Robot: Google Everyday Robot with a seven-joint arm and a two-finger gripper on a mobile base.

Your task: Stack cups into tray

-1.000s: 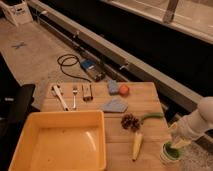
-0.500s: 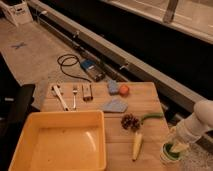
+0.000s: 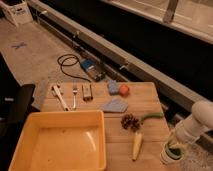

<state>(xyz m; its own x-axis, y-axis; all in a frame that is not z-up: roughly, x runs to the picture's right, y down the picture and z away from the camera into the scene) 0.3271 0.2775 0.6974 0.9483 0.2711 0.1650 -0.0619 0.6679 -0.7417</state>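
Note:
The green cup (image 3: 173,151) sits inside the white cup (image 3: 167,156), standing at the table's front right corner. My gripper (image 3: 176,145) comes down from the white arm on the right and is right over the nested cups, at their rim. The yellow-orange tray (image 3: 65,114) fills the table's front left and holds nothing. It lies well to the left of the cups.
Between the cups and the tray lie a yellow toy vegetable (image 3: 136,145), a pine cone (image 3: 129,121) and a green stem (image 3: 151,116). Farther back are a grey-blue cloth (image 3: 115,105), an orange ball (image 3: 124,89), a blue sponge (image 3: 113,86), a fork (image 3: 75,95) and a small box (image 3: 87,92). The table's right edge is beside the cups.
The arm has barely shifted over the cups. The cups and everything else stay in place.

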